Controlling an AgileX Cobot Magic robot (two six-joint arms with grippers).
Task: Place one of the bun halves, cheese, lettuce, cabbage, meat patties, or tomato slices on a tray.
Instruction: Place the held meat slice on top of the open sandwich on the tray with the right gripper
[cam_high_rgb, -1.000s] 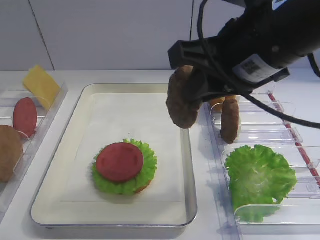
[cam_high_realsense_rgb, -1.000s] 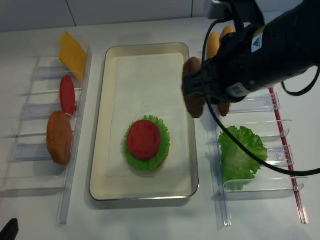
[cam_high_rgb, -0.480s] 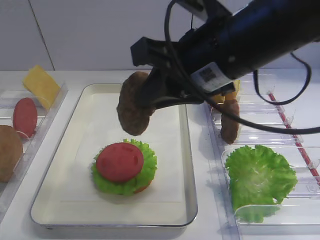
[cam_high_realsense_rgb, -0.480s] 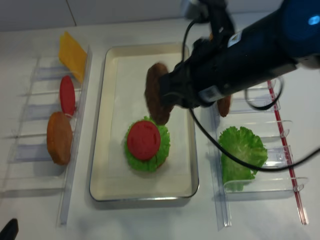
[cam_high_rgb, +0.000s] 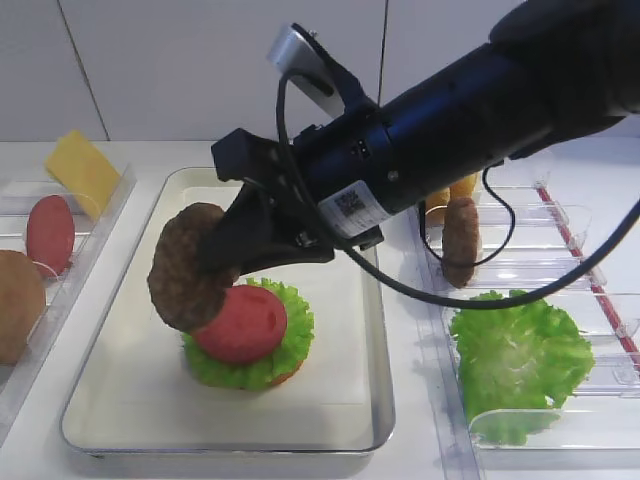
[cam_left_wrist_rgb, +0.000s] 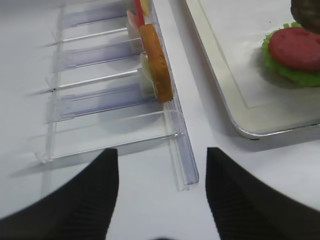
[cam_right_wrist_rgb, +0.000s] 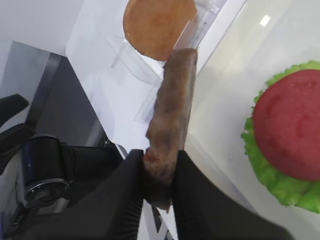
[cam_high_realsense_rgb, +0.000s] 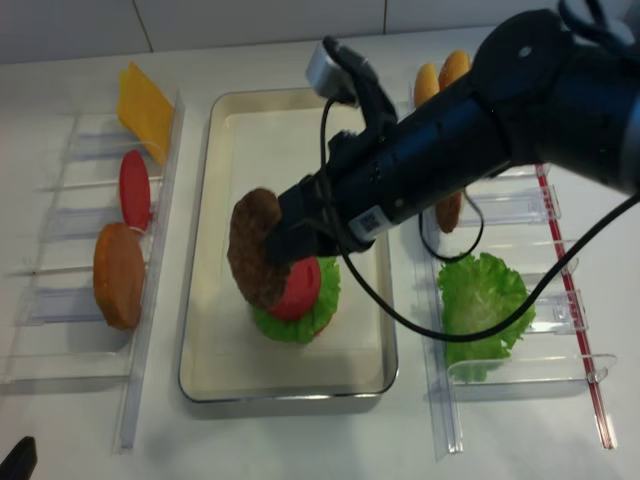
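Over the tray's (cam_high_rgb: 375, 330) middle, toward its left rim, the right gripper (cam_right_wrist_rgb: 159, 172) hangs with its jaws clamped on the edge of a patty (cam_high_rgb: 188, 266). The patty stands nearly on edge, tilted, its flat face turned sideways, not down. Below and to its right sits the stack: a tomato slice (cam_high_rgb: 240, 322) on lettuce (cam_high_rgb: 283, 345), with a sliver of bun showing under the leaves. The patty's lower rim is still well above the tomato's left edge; they do not touch.

What matters next, I judge, is that offset and tilt. The stack lies right of the patty and beneath it, so the disc needs to come over flat, face down, centred on the tomato before release. Let go as it stands, it would likely tip or roll off toward the left rim.

The left gripper (cam_left_wrist_rgb: 162, 197) waits well off over the surface near the left holder (cam_left_wrist_rgb: 170, 145), jaws apart and empty. The right arm is plainly nearer. A second patty (cam_high_rgb: 461, 240) stays upright in the right holder (cam_high_rgb: 520, 415).
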